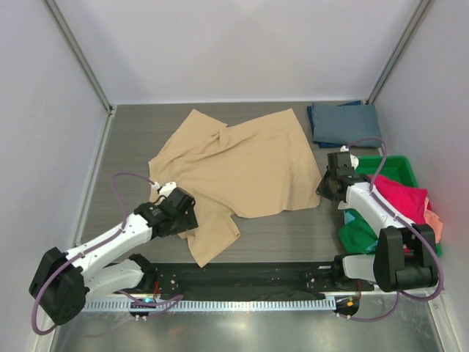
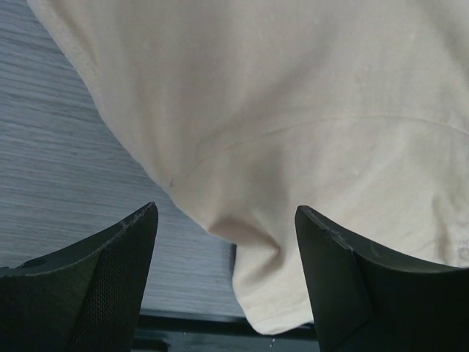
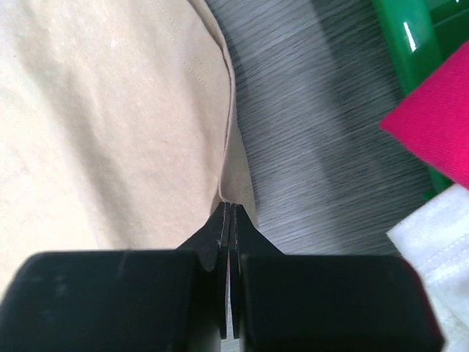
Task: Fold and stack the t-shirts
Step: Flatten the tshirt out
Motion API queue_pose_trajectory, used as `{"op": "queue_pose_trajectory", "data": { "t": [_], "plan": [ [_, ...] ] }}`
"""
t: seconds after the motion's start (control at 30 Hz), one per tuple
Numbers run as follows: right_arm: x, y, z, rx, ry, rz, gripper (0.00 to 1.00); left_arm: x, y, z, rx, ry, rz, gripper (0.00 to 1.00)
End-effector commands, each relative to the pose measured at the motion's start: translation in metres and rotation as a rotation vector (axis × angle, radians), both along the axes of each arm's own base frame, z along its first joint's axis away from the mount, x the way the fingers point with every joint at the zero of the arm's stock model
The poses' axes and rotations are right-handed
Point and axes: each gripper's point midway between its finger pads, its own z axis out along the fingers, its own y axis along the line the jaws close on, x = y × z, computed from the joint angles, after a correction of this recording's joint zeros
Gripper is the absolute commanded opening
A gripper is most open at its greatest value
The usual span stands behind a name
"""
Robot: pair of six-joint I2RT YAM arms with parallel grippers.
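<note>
**Top view.** Locate tan t-shirt [image 1: 242, 165] spread and rumpled mid-worktop [image 1: 132, 143], not yet folded. Note folded slate-blue t-shirt [image 1: 344, 123] at far right, and green bin [image 1: 399, 167] at right with magenta t-shirt [image 1: 403, 198]. Find left gripper [image 1: 189, 218] over the shirt's near-left lobe and right gripper [image 1: 327, 185] at its right edge.

**Left wrist view.** Observe left gripper [image 2: 227, 213] released, jaws wide, straddling a bunched seam; no contact visible.

**Right wrist view.** Observe right gripper [image 3: 231, 209] clenched, apparently pinching the shirt's hem.

**Step, as judged.** Securing both sides for the first fold. Next: lower and clench left gripper on cloth, then lift both edges evenly.
</note>
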Motion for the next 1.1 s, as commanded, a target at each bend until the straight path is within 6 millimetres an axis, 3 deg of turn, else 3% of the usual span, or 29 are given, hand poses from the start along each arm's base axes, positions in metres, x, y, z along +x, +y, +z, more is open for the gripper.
{"op": "queue_pose_trajectory", "data": {
  "t": [0.0,0.07,0.17,0.33,0.4,0.5,0.6,0.73,0.87,0.97,1.0,1.07],
  "plan": [
    [0.005,0.004,0.0,0.032,-0.026,-0.004,0.01,0.026,0.003,-0.003,-0.005,-0.075,0.07,0.77],
    [0.005,0.005,-0.001,0.039,-0.027,0.001,0.01,0.031,0.007,-0.011,-0.021,-0.065,0.087,0.76],
    [0.005,0.007,-0.004,0.045,-0.021,0.007,0.01,0.036,0.01,-0.024,-0.049,-0.024,0.105,0.67],
    [0.006,0.008,-0.012,0.049,-0.004,0.012,0.01,0.044,0.016,-0.032,-0.063,0.015,0.123,0.35],
    [0.007,0.009,-0.013,0.054,-0.005,0.015,0.01,0.05,0.024,-0.029,-0.056,0.017,0.152,0.16],
    [0.008,0.011,-0.014,0.062,0.0,0.017,0.01,0.056,0.046,-0.021,-0.024,0.007,0.22,0.01],
    [0.009,0.012,-0.012,0.072,-0.007,0.018,0.01,0.056,0.08,-0.008,0.018,-0.01,0.331,0.0],
    [0.007,0.014,-0.012,0.083,-0.007,0.027,0.01,0.055,0.108,0.012,0.006,-0.078,0.475,0.0],
    [0.003,0.017,-0.015,0.095,0.0,0.034,0.01,0.054,0.12,0.034,-0.01,-0.167,0.535,0.02],
    [0.0,0.017,-0.017,0.098,0.005,0.037,0.01,0.052,0.115,0.04,-0.047,-0.186,0.531,0.23],
    [0.0,0.018,-0.018,0.102,0.003,0.036,0.01,0.053,0.113,0.043,-0.066,-0.199,0.53,0.45],
    [-0.001,0.019,-0.02,0.112,0.009,0.04,0.01,0.049,0.105,0.042,-0.107,-0.18,0.519,0.65]
  ]
}}
